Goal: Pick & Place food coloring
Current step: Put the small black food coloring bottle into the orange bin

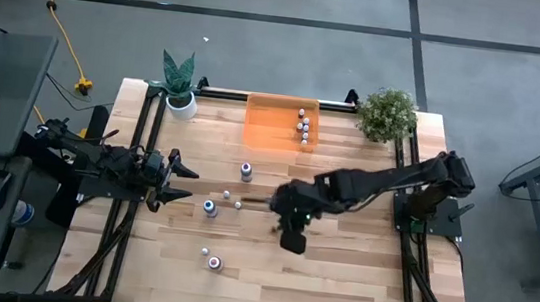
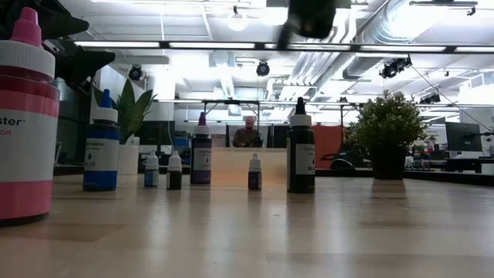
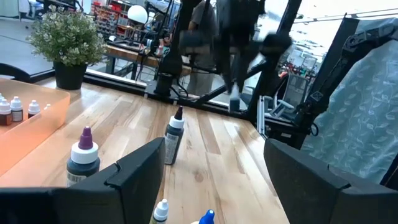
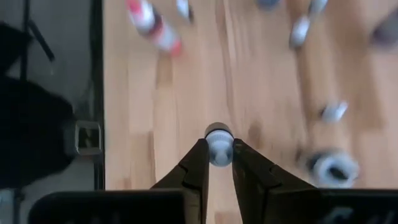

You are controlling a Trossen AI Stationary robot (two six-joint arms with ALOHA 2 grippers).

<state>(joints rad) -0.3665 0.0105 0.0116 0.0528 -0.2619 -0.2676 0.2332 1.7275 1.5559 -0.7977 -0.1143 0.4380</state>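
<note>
While the right gripper (image 4: 217, 151) pinches a small white-capped dropper (image 4: 218, 142) between its fingertips, the hold looks shallow: only the tips bear on the little bottle, close to its cap. In the high view that gripper (image 1: 293, 236) hangs over the middle of the table, and the blur in the wrist views suggests it is moving. A quick swing could, I judge, twist the dropper out and drop it among the loose bottles.

Outward from the gripper on the high view, two tiny droppers (image 1: 232, 199) lie at about 9 o'clock, with a blue bottle (image 1: 210, 206) just past them, a purple-capped bottle (image 1: 246, 172) at 10 o'clock, and two more (image 1: 210, 258) at 8 o'clock. A low pass could knock any of these over.

The orange bin (image 1: 275, 126), at 12 o'clock, already holds several droppers (image 1: 303, 124) along one side; releasing too high could topple them.

The left gripper (image 1: 182, 183) waits, jaws spread, at the table's left edge.
</note>
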